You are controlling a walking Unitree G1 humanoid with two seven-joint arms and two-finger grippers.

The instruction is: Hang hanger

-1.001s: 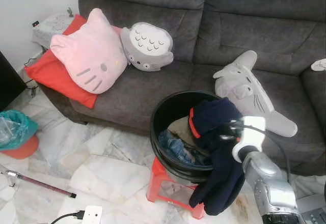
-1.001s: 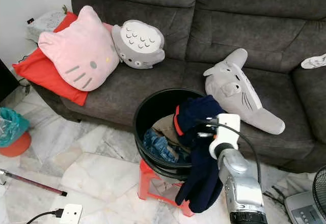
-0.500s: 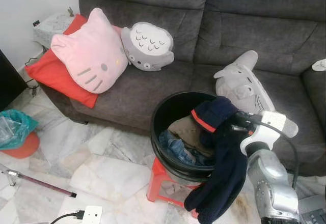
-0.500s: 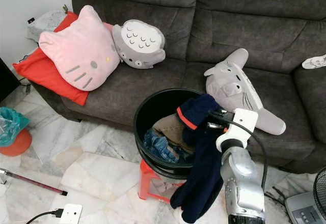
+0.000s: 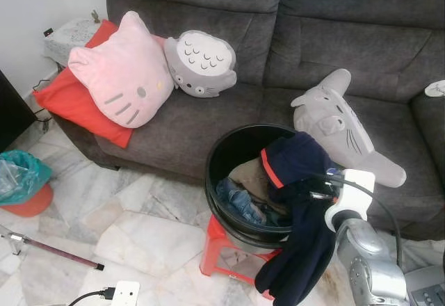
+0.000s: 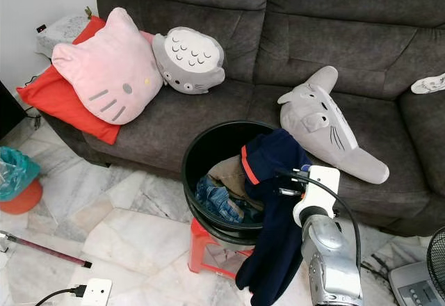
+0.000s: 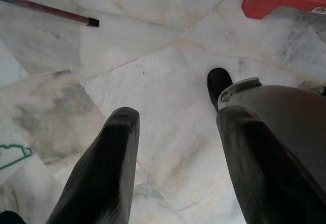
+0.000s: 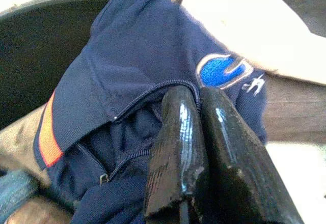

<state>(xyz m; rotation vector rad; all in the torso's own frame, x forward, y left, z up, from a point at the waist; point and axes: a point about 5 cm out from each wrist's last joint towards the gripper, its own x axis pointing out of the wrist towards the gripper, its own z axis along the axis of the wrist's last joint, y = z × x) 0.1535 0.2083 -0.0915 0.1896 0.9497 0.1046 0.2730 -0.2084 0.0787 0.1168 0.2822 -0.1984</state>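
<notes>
A navy jacket (image 5: 295,181) with an orange-lined collar hangs over the near rim of a black basket (image 5: 229,154) and trails down toward the floor. My right gripper (image 5: 313,189) is shut on the jacket's cloth near the zip, seen close up in the right wrist view (image 8: 196,96). My left gripper (image 7: 175,117) hangs open over the marble floor. A green hanger (image 7: 12,155) lies on the floor at that view's edge.
The basket stands on a red stool (image 5: 222,250) before a grey sofa (image 5: 334,35) with a pink cat cushion (image 5: 122,69), a round grey plush (image 5: 201,62) and a grey shark plush (image 5: 341,125). A teal bag (image 5: 21,174), a rod (image 5: 55,250) and a power strip (image 5: 125,293) lie on the floor at the left.
My right gripper, still shut on the jacket, rose toward the sofa and has since come back down and nearer to me; the jacket's collar has sunk back over the basket rim.
</notes>
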